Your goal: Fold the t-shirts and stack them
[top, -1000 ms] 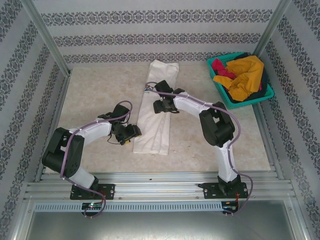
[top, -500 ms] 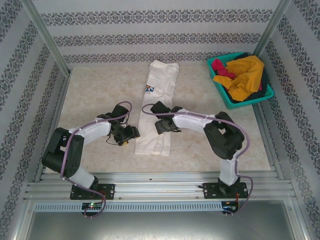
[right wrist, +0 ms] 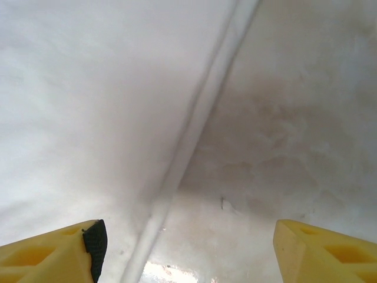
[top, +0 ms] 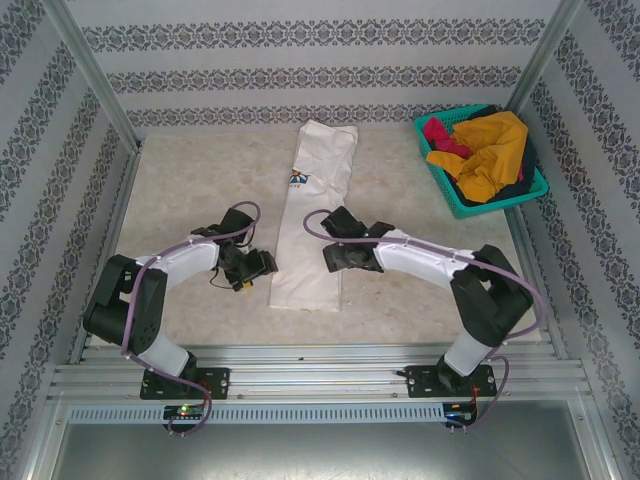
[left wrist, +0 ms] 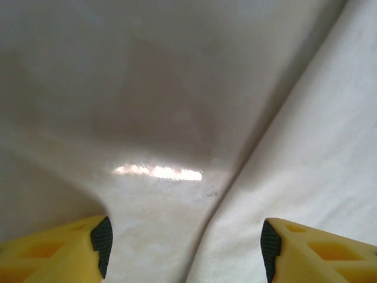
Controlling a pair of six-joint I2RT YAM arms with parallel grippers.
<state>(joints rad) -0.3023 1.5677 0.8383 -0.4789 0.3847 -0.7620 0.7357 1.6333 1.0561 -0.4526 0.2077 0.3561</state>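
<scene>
Far left on the desk (top: 190,190): left claw (top: 252,268), jaws wide apart, clamped on nothing, low just beside the near left edge of the cream-white t-shirt (top: 318,205). Laid flat as a long narrow strip up the middle of the desk, with a print patch peeking out at its left edge. Further right: right claw (top: 338,256), jaws likewise apart and empty, at the strip's near right edge. Far right, heaped unfolded in the teal basket (top: 437,175): mustard-yellow t-shirt (top: 492,150), magenta t-shirt (top: 440,133), dark t-shirt (top: 528,172).

Judged light, soft and limp, with no stiffness to keep a shape; likely to sag and slide on the smooth desk if lifted at one point. Best pinched at both near corners, through all layers, one corner per claw.

From above: the whole layout and the basket. From the left wrist: left claw (left wrist: 187,247) straddling the cloth's edge, bare desk under one fingertip, cloth under the other. From the right wrist: right claw (right wrist: 188,247) over a thick rolled edge, cloth left, bare desk right. Too fine to make out from above.
</scene>
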